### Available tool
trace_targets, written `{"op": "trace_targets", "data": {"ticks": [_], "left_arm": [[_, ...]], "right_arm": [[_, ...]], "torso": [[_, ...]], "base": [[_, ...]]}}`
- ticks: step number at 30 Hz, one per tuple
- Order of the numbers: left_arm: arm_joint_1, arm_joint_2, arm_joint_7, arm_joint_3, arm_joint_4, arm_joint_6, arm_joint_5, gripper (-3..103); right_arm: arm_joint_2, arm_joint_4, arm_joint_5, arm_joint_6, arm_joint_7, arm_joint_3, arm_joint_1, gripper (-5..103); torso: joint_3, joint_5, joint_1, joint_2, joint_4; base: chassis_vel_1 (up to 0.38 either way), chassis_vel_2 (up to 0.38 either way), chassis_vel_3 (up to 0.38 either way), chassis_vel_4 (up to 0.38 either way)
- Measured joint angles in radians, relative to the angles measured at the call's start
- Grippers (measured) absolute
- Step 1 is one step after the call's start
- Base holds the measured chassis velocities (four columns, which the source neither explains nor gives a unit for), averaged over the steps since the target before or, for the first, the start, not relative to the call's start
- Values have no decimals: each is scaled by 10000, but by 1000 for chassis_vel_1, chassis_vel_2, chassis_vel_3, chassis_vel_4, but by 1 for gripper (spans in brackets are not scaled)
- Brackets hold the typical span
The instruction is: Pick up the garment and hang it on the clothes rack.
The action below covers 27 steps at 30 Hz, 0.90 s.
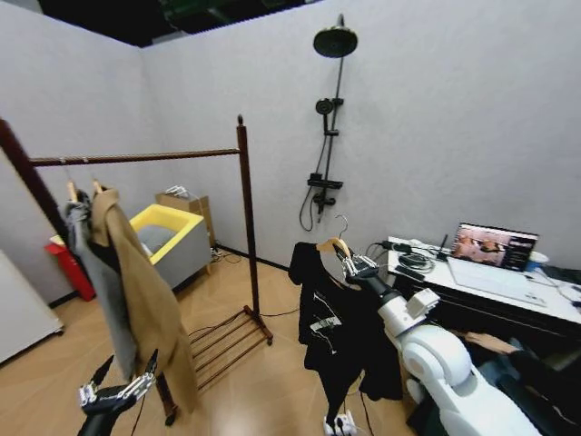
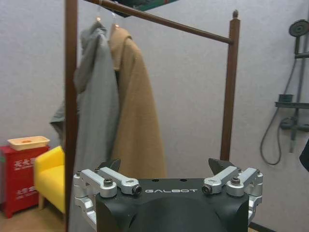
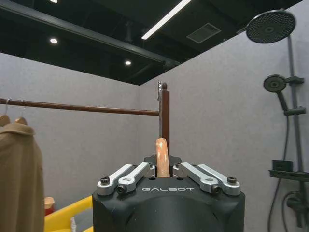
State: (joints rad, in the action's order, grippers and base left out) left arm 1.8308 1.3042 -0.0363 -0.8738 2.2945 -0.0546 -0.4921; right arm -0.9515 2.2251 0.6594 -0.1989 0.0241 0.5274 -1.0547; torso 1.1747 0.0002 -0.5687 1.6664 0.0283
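Nearest to me, at about 7 o'clock in the head view, my left gripper (image 1: 123,380) hangs low with its jaws spread and nothing between them; the left wrist view shows the same open fingers (image 2: 112,166) with the rack behind them. At about 4 o'clock my right arm reaches up, and my right gripper (image 1: 352,263) has its jaws pressed on the wooden hanger (image 3: 162,155) of the garment (image 1: 340,331). The black T-shirt hangs free from this hanger in the air, well apart from the clothes rack (image 1: 243,213), which stands at about 10 o'clock from it. On the rail of the rack, at its far left end, I see a tan coat (image 1: 145,304) and a grey jacket (image 1: 95,272) touching each other. Behind the rack, a yellow armchair (image 1: 172,232) sits near the wall, and a black shower stand (image 1: 331,118) is fixed on the wall at 12 o'clock. A laptop (image 1: 495,250) stands open on the table (image 1: 490,291) at 3 o'clock.
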Motion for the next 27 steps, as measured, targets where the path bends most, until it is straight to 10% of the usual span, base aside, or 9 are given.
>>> {"op": "trace_targets", "data": {"ticks": [27], "left_arm": [[0, 0, 1, 0, 0, 0, 0, 100]], "right_arm": [[29, 206, 187, -76, 58, 540, -288, 10]], "torso": [[0, -2, 1, 1, 2]], "base": [[71, 71, 72, 70]]}}
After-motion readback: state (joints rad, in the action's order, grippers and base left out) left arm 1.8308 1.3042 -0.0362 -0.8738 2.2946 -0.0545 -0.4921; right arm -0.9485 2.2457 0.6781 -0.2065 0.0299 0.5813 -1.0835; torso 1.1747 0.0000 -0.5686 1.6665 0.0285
